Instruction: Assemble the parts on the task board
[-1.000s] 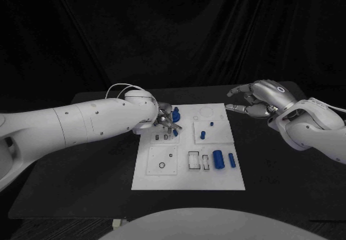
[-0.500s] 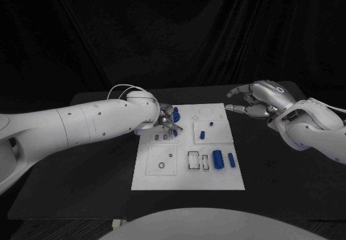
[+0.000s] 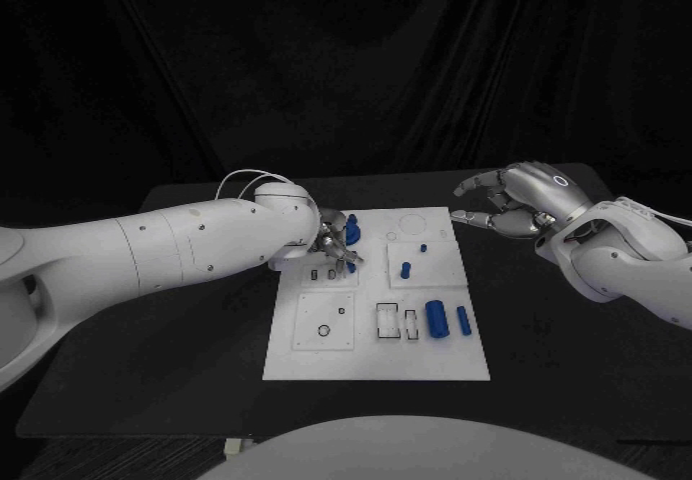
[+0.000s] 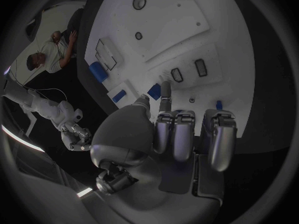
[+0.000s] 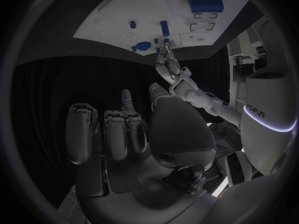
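Observation:
The white task board (image 3: 378,362) lies mid-table. My left hand (image 3: 333,242) hovers low over its far left corner. There its thumb and one finger (image 4: 165,90) close round a small blue part (image 4: 154,90), which shows just under the fingertips (image 3: 351,266) beside two small slots (image 4: 189,71). A rounder blue part (image 3: 351,228) sits right by that hand. My right hand (image 3: 513,205) hangs off the board's far right corner, fingers curled with nothing in them (image 5: 118,129). A blue peg (image 3: 405,268) and a tiny blue part (image 3: 423,245) lie on the board's far right panel.
Near the board's right edge a thick blue cylinder (image 3: 436,320) and a thinner one (image 3: 463,320) lie beside rectangular slots (image 3: 389,319). A small ring (image 3: 325,330) sits on the near left panel. Black table (image 3: 159,350) surrounds the board.
My left wrist has shifted slightly over the board's far left corner. The blue parts and my right hand stay where they were.

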`<state>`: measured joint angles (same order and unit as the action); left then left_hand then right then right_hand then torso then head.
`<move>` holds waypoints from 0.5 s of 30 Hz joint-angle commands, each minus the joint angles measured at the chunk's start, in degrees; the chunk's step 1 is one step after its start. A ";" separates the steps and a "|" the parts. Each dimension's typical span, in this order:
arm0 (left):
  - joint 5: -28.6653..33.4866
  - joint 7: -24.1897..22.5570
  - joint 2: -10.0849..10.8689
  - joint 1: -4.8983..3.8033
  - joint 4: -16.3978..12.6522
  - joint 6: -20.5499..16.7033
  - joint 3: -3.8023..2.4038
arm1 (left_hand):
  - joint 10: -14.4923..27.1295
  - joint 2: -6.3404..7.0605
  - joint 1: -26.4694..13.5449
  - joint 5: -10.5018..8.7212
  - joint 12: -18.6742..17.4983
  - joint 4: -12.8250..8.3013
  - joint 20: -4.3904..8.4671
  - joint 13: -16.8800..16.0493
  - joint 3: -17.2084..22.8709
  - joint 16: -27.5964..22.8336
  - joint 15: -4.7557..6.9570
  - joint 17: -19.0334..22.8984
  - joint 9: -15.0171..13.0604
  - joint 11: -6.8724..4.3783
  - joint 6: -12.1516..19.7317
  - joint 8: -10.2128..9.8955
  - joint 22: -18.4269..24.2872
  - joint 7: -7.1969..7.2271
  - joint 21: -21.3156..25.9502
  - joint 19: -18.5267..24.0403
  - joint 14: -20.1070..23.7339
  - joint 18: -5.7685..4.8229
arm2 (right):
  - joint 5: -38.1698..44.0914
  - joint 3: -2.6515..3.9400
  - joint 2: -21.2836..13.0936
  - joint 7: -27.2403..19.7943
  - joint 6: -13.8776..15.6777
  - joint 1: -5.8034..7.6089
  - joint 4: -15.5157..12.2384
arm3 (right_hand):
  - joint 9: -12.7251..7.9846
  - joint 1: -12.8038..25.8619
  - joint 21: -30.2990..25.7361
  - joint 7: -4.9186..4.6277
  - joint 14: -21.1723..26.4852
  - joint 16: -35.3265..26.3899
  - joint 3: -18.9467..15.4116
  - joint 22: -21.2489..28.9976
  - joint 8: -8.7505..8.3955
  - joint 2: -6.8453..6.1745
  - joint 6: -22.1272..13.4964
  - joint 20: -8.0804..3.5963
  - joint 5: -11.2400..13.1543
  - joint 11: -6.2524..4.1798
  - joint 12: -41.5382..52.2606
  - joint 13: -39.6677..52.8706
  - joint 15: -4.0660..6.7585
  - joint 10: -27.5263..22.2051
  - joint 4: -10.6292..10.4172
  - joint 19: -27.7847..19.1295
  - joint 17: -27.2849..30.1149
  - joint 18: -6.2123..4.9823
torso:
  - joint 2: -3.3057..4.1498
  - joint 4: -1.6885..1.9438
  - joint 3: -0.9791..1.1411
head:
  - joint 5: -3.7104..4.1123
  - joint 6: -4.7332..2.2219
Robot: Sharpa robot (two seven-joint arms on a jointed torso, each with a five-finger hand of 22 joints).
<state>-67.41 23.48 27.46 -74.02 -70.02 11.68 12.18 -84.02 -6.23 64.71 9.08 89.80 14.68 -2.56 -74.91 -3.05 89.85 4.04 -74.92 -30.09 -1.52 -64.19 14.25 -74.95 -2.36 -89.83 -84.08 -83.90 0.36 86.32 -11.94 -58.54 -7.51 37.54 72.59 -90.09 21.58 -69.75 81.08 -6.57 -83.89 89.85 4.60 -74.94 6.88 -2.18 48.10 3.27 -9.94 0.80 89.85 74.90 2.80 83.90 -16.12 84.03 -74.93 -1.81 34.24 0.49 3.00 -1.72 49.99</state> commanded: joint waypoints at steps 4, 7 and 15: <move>0.05 -0.41 -0.42 0.20 0.22 1.00 -0.06 | -5.98 0.01 0.62 0.68 0.20 -0.49 -0.08 -15.09 0.21 0.15 -0.13 -15.08 -0.18 0.20 -0.36 -0.41 -15.05 -0.04 -0.17 -5.92 -6.10 -0.36 | 0.09 0.04 -0.04 0.81 -0.50 -0.12 0.04 | -0.05 -0.03 -0.21 0.02 -6.11 0.15 -0.16 -12.01 0.35 0.31 0.28 0.52 -0.19 0.40 0.15 15.10 -0.33 6.10 0.00 1.64 -15.07 -0.50 | -0.05 0.03 -0.02 | 0.07 0.01; 0.05 -0.56 -0.53 0.23 0.29 1.03 -0.06 | -5.98 0.00 0.71 0.81 0.20 -0.57 -0.07 -15.09 0.29 0.15 -0.13 -15.08 -0.22 0.19 -0.36 -0.47 -15.05 -0.04 -0.17 -5.92 -6.10 -0.36 | 0.09 0.04 0.00 0.83 -0.58 -0.13 0.07 | -0.05 -0.03 -0.21 0.02 -6.11 0.15 -0.16 -12.01 0.35 0.31 0.28 0.52 -0.19 0.40 0.15 15.10 -0.33 6.10 0.00 1.64 -15.07 -0.50 | -0.07 -0.01 -0.03 | 0.06 0.01; 0.05 -0.82 -0.59 0.29 0.44 1.09 -0.06 | -5.98 -0.04 0.81 1.04 0.20 -0.68 -0.06 -15.09 0.41 0.15 -0.12 -15.08 -0.29 0.18 -0.40 -0.55 -15.05 -0.02 -0.17 -5.92 -6.10 -0.36 | 0.09 0.04 0.12 0.92 -0.84 -0.13 0.21 | -0.09 -0.10 -0.40 0.02 -6.11 0.15 -0.22 -11.95 0.36 0.27 0.33 0.52 -0.17 0.40 0.15 15.10 -0.33 6.10 0.03 1.55 -15.07 -0.55 | -0.06 -0.03 -0.03 | 0.00 0.01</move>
<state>-67.41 23.41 27.01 -73.84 -69.56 12.13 12.18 -84.02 -6.48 64.96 9.82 89.80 14.37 -2.56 -74.91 -2.74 89.85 4.04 -74.92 -30.31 -1.52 -64.19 14.03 -74.93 -2.36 -89.83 -84.08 -83.90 0.36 86.31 -11.94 -58.44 -7.48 37.12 72.57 -89.92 21.58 -69.75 80.97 -6.57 -83.89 89.86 4.60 -74.93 6.88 -2.18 48.11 3.27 -9.94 0.80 89.85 74.95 2.80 83.90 -16.12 84.03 -74.92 -1.80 34.17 0.49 2.98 -1.61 49.99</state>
